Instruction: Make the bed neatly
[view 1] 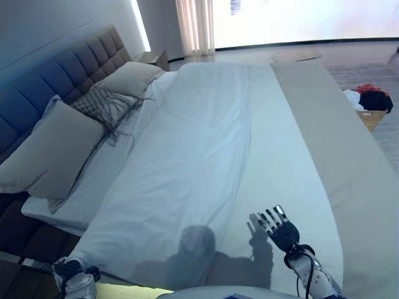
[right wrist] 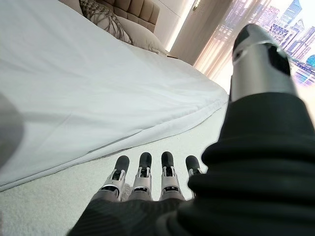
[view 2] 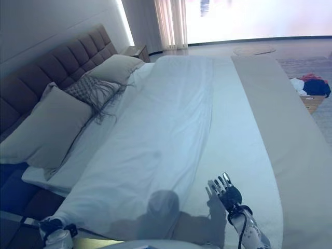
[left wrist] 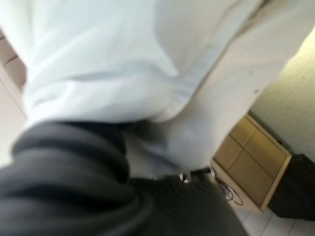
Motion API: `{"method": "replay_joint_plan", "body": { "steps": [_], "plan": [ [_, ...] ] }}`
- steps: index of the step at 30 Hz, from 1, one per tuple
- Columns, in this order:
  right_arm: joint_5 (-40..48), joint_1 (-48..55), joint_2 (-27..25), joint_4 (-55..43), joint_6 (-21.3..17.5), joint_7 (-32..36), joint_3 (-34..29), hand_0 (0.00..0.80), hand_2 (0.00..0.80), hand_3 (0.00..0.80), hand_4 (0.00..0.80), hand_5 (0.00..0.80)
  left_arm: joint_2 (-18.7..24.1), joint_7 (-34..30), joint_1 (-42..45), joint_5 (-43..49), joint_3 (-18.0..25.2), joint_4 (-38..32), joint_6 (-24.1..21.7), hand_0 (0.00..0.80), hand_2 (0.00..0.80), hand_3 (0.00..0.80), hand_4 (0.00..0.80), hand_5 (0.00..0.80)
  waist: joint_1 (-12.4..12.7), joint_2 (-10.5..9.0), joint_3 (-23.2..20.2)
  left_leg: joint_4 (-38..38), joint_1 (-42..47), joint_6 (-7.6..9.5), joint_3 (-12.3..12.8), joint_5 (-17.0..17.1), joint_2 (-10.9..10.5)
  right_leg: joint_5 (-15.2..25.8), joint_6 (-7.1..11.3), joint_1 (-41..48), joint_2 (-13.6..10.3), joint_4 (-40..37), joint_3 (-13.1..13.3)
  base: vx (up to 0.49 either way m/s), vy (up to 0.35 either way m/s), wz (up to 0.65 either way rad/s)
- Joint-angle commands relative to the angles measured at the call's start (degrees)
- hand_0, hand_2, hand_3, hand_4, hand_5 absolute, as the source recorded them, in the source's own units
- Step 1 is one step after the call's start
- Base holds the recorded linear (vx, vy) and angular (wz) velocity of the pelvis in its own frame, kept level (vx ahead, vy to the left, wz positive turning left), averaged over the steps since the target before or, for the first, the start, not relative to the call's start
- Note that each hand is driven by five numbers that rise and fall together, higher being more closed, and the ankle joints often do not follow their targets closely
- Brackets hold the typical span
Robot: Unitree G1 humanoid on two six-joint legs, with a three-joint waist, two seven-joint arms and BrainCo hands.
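Bed [view 1: 293, 156] with padded headboard [view 1: 68, 68], curtain [view 1: 194, 25] beyond. White duvet [view 1: 181, 168] runs side to side alongside pillows [view 1: 53, 149]. Right hand [view 1: 280, 229] flat, fingers straight; left hand [view 1: 73, 281] fingers closed.

Both eye views look down from the robot's head at the near side edge of the bed, facing across the white duvet [view 1: 187, 156] toward the curtained window [view 1: 196, 25], and share nearly the whole scene. The right wrist view looks low along the right hand [right wrist: 147, 182] over the duvet toward the tufted headboard [right wrist: 135, 7]. The left wrist view sits very close against white bedding [left wrist: 98, 54].
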Motion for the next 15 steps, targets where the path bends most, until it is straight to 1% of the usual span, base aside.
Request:
{"method": "replay_joint_plan", "body": {
  "steps": [1, 3, 4, 7, 8, 10, 13, 14, 15],
  "plan": [
    [-0.97, -3.36, 4.0, -0.01, -0.38, 0.98, -2.77, 0.0, 0.0, 0.0, 0.0, 0.0, 6.0, 5.31, 5.5, -2.18, 2.11, 5.1, 2.71, 0.8, 0.8, 0.8, 0.8, 0.8, 4.71, -4.51, 2.47, -0.23, -1.83, -1.41, 1.02, -0.99, -1.38, 21.73, 8.33, 4.94, -3.59, -21.08, 1.19, -0.018, 0.039, 0.01],
    [-0.77, -3.89, 3.58, -0.15, -0.28, 1.03, -2.97, 0.0, 0.0, 0.0, 0.0, 0.0, 6.25, 6.15, 6.0, 0.71, 1.66, 7.49, 3.82, 0.8, 0.8, 0.8, 0.8, 0.8, 5.01, -4.59, 2.53, 0.06, -2.05, -1.51, 0.87, -1.04, -1.34, 21.69, 8.38, 4.73, -3.84, -20.71, 0.86, -0.015, 0.044, 0.0],
    [-0.71, -4.24, 3.35, -0.26, -0.13, 0.93, -3.03, 0.0, 0.0, 0.0, 0.0, 0.0, 6.33, 6.48, 6.28, 2.8, 0.89, 8.76, 5.79, 0.8, 0.8, 0.8, 0.8, 0.8, 5.14, -4.55, 2.56, 0.31, -2.21, -1.57, 0.75, -1.07, -1.34, 21.64, 8.34, 4.57, -3.97, -20.41, 0.73, -0.016, 0.048, 0.0],
    [-0.65, -4.42, 2.82, -0.92, 0.61, 0.46, -3.23, 0.0, 0.0, 0.0, 0.0, 0.0, 6.17, 7.66, 7.38, 5.37, -0.41, 10.5, 8.59, 0.8, 0.8, 0.8, 0.8, 0.8, 5.37, -4.38, 2.58, 0.48, -2.39, -1.5, 0.33, -1.15, -1.52, 21.61, 8.22, 4.41, -4.0, -20.27, 0.68, -0.011, 0.054, -0.01],
    [-0.69, -4.48, 2.58, -1.16, 0.99, 0.17, -3.2, 0.0, 0.0, 0.0, 0.0, 0.0, 6.27, 8.4, 7.9, 7.81, -0.94, 11.15, 9.85, 0.8, 0.8, 0.8, 0.8, 0.8, 5.45, -4.21, 2.55, 0.44, -2.37, -1.47, 0.21, -1.15, -1.58, 21.55, 8.15, 4.44, -3.94, -20.33, 0.69, -0.008, 0.066, -0.02],
    [-0.62, -4.65, 2.01, -1.34, 1.26, -0.13, -3.05, 0.0, 0.0, 0.0, 0.0, 0.0, 6.63, 8.93, 8.5, 10.86, -2.35, 11.53, 12.53, 0.8, 0.8, 0.8, 0.8, 0.8, 5.49, -3.87, 2.55, 0.23, -2.39, -1.42, 0.09, -1.06, -1.64, 21.57, 8.07, 4.35, -3.81, -20.49, 0.81, -0.016, 0.071, -0.02],
    [-0.69, -4.78, 1.36, -0.69, 1.01, 0.42, -2.89, 0.0, 0.0, 0.0, 0.0, 0.0, 7.63, 7.75, 9.03, 12.45, -3.18, 11.61, 15.19, 0.8, 0.8, 0.8, 0.8, 0.8, 5.45, -3.29, 2.56, 0.31, -2.68, -1.5, -0.08, -0.92, -1.72, 21.57, 8.06, 4.0, -3.75, -20.42, 0.95, -0.021, 0.07, -0.02],
    [-0.69, -4.91, 1.2, -0.15, 0.77, 0.68, -2.69, 0.0, 0.0, 0.0, 0.0, 0.0, 8.03, 7.26, 8.98, 13.87, -3.38, 11.89, 15.43, 0.546, 0.546, 0.546, 0.546, 0.546, 5.45, -3.12, 2.54, 0.42, -2.8, -1.54, -0.13, -0.89, -1.74, 21.56, 8.08, 3.9, -3.8, -20.34, 0.96, -0.016, 0.068, -0.04],
    [-0.66, -4.95, 1.01, -0.01, 0.7, 0.86, -2.57, 0.0, 0.0, 0.0, 0.0, 0.0, 8.34, 6.7, 9.02, 15.18, -3.8, 11.82, 15.92, 0.257, 0.257, 0.257, 0.257, 0.257, 5.44, -2.94, 2.57, 0.45, -2.9, -1.55, -0.23, -0.85, -1.78, 21.55, 8.1, 3.76, -3.85, -20.24, 0.98, -0.016, 0.065, -0.03]
  ]
}}
